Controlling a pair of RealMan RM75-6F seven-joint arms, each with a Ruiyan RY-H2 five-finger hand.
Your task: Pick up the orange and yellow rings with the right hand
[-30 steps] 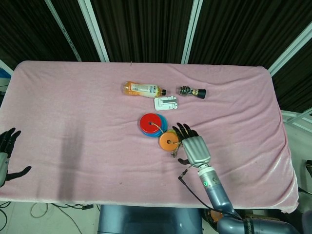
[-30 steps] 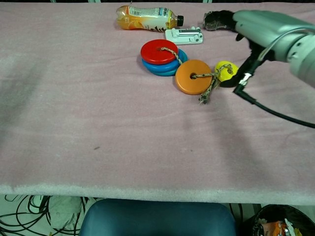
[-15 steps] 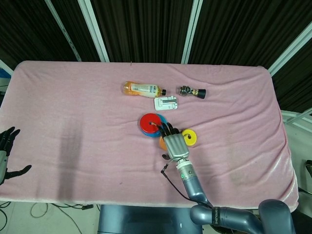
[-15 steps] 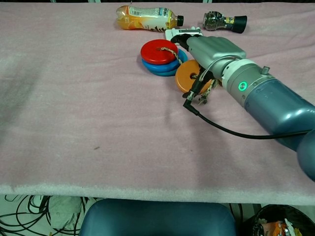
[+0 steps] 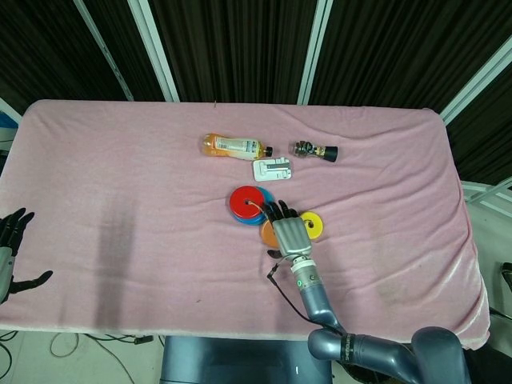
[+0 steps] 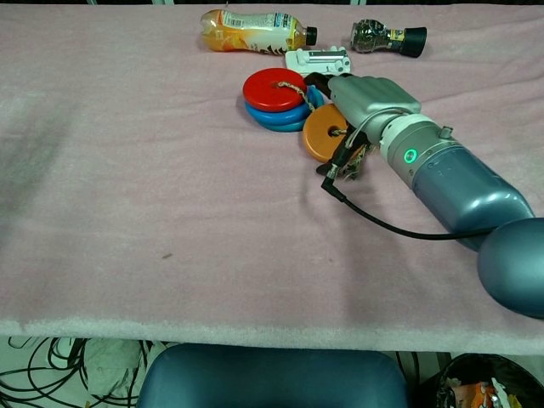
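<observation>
Near mid-tabletop, the right robot hand (image 5: 288, 233) (image 6: 367, 95) lies palm-down over the orange ring (image 6: 321, 136) (image 5: 268, 233), dark fingers (image 5: 277, 212) reaching toward the red ring (image 5: 246, 199) (image 6: 274, 88). Whether the fingers close on anything cannot be told; their undersides are hidden. The orange ring sits flat on the pink cloth, partly covered by the hand. The yellow ring (image 5: 312, 226) lies flat just beside the hand on its right side in the head view; the chest view hides it behind the wrist. A twine cord (image 6: 293, 87) runs from the red ring's hole to the orange ring. The red ring is stacked on a blue ring (image 6: 280, 118).

Farther back: white adapter block (image 5: 273, 170) (image 6: 318, 60), orange-drink bottle (image 5: 234, 146) (image 6: 251, 30) on its side, small dark bottle (image 5: 314, 150) (image 6: 387, 36) on its side.

The left robot hand (image 5: 11, 250) is over the tabletop's (image 5: 120, 192) left part, fingers spread, holding nothing.
</observation>
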